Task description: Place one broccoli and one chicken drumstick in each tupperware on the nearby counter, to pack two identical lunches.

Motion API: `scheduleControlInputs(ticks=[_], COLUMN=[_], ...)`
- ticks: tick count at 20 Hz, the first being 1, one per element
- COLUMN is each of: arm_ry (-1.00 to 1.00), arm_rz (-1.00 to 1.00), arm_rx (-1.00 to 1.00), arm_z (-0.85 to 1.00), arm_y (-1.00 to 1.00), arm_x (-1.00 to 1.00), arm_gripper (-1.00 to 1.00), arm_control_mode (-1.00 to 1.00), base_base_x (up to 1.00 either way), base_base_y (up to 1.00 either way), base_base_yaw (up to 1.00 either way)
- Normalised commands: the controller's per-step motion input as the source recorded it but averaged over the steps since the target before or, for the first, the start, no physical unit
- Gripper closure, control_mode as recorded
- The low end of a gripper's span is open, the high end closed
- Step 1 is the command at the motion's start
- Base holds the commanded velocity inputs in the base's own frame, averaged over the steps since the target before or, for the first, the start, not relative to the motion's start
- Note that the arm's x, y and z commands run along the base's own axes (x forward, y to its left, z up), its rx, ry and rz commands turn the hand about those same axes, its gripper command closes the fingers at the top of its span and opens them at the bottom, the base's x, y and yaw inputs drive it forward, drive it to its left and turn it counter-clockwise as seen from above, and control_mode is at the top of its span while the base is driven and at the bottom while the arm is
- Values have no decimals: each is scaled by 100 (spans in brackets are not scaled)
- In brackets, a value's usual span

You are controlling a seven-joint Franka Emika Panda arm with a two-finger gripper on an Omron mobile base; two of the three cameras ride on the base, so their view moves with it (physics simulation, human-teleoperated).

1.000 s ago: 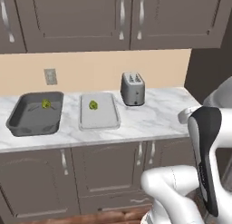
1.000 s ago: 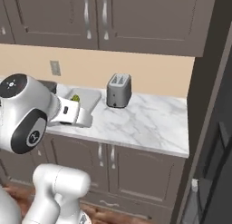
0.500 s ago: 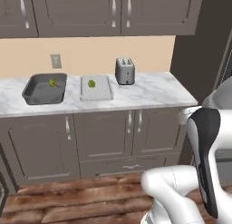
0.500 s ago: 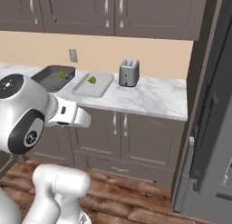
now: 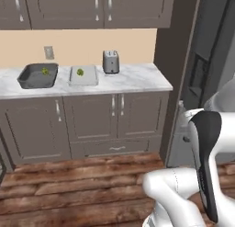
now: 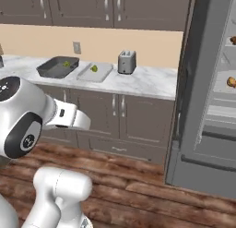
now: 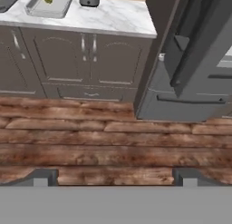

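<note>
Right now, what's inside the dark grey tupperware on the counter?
One broccoli floret lies in the dark grey tupperware, toward its back. No drumstick shows there, though its near wall hides part of the floor.

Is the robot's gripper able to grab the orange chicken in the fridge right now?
Probably not yet. The gripper hangs open over the wooden floor, well short of the fridge. The door stands open, so nothing blocks the chicken drumstick once the base drives closer.
</note>
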Motion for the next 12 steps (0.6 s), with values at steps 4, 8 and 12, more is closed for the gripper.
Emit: scheduleControlInputs(ticks=[4, 8, 12], arm_ry=[0, 0, 0], arm_rz=[0, 0, 0], arm_rx=[0, 0, 0], arm_z=[0, 0, 0], arm_y=[0, 0, 0], arm_x=[0, 0, 0], arm_gripper=[-100, -100, -100], arm_control_mode=[100, 100, 100], base_base_x=[-21, -11, -5], base_base_y=[-97, -100, -100], base_base_yaw=[0, 0, 0])
